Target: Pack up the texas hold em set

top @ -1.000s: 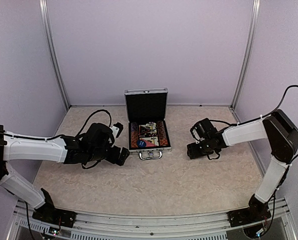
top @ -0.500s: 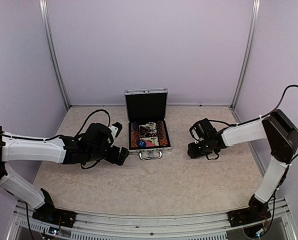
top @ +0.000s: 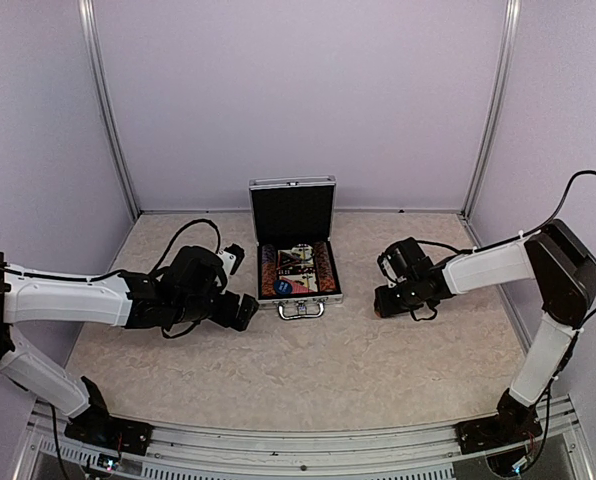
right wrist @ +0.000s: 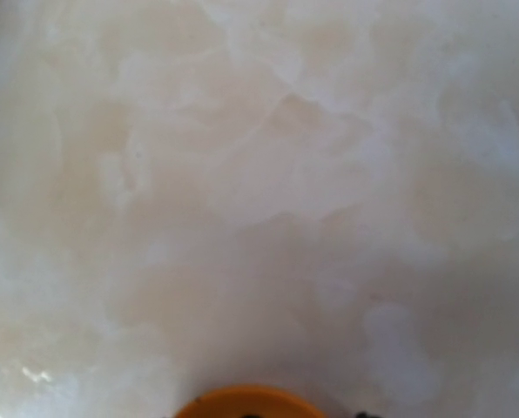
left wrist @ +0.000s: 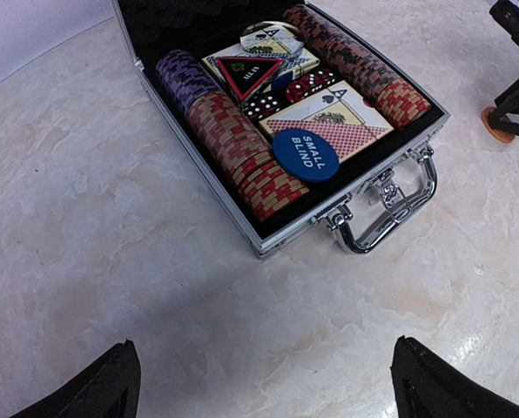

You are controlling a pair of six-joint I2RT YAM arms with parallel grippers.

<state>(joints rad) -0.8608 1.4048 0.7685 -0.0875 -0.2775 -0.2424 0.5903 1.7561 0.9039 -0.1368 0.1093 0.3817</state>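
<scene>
— Where is the case [top: 295, 272]?

— On the table [top: 308, 370], towards the far edge and about midway between the left and right edges. It is open. The lid [top: 292, 212] stands upright at the back with its black lining facing the near edge, and the metal handle [left wrist: 388, 212] points towards the near edge too.

— What lies inside?

— Rows of chips [left wrist: 229, 131] run down both sides; the left row is purple at the far end, then tan and red. Between the rows lies a red-backed deck [left wrist: 338, 122], with a blue button [left wrist: 305, 154] marked SMALL BLIND resting on its near end. Just beyond that are the dice [left wrist: 309, 84], some red and some dark. A red triangle [left wrist: 247, 75] lies on a second deck at the far end.

— And the left pincer [left wrist: 264, 370]?

— It hangs low over the table, left of the case and a little nearer the near edge, and it is aimed at the case. Its fingers [left wrist: 103, 392] are spread wide, with only bare table between them. It has hold of nothing.

— The right pincer [top: 383, 302]?

— It is down at the table, right of the case and apart from it. An orange chip [left wrist: 496, 124] lies on the table right at its tip. Its own wrist camera shows only blurred table and the chip's rim at the bottom edge. Its fingers are partly closed, but I cannot tell whether they grip that chip.
</scene>
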